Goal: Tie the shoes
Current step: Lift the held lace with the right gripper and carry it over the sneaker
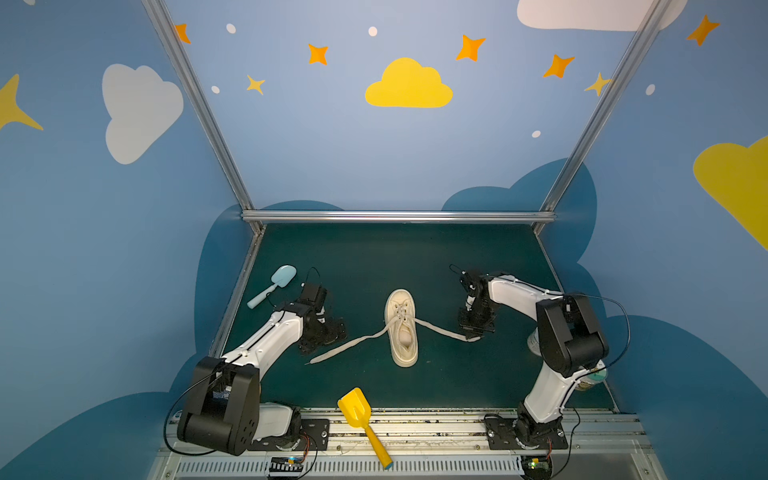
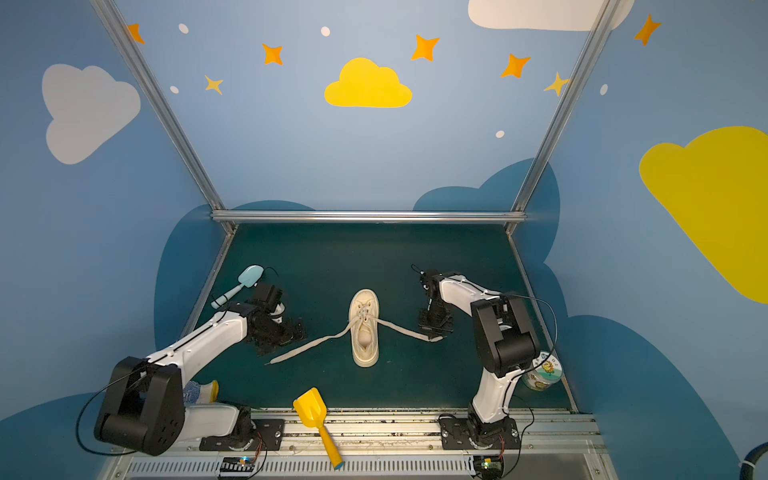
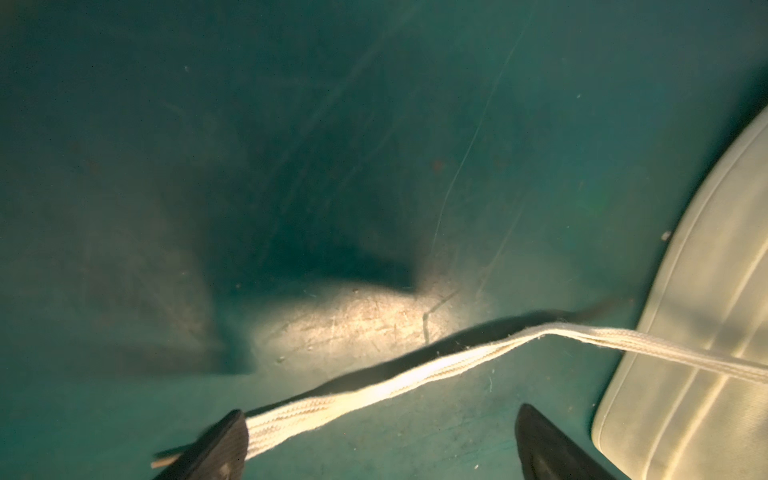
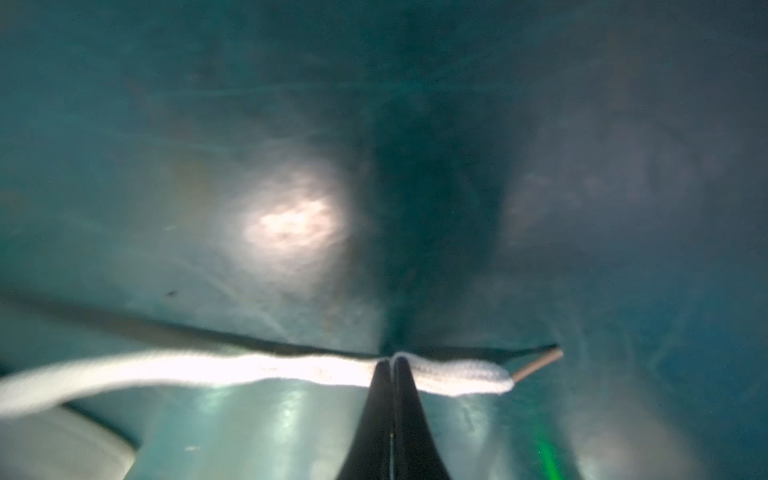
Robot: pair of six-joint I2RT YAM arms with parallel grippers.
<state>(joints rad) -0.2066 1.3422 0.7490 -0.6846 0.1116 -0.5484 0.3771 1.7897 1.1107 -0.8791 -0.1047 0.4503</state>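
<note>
In both top views a cream shoe [image 1: 401, 328] [image 2: 365, 328] lies mid-mat with its toe toward the back wall. Its laces are untied and spread out to both sides. My right gripper [image 1: 473, 332] [image 4: 392, 363] is shut on the right lace [image 1: 444, 330] [image 4: 249, 370] close to its tip, just short of the aglet [image 4: 540, 361]. The left lace [image 1: 349, 345] [image 3: 415, 374] trails flat across the mat toward the front left. My left gripper [image 1: 322, 343] [image 3: 382, 440] hovers open low over it. The lace passes beside one finger [image 3: 224, 444] and nothing is held.
A light blue scoop [image 1: 276, 284] lies at the back left. A yellow shovel [image 1: 361, 419] straddles the mat's front edge. A dotted glove [image 2: 199, 390] peeks out by the left arm's base, and a small jar [image 2: 542, 372] stands behind the right arm. A metal rail [image 1: 395, 216] bounds the back.
</note>
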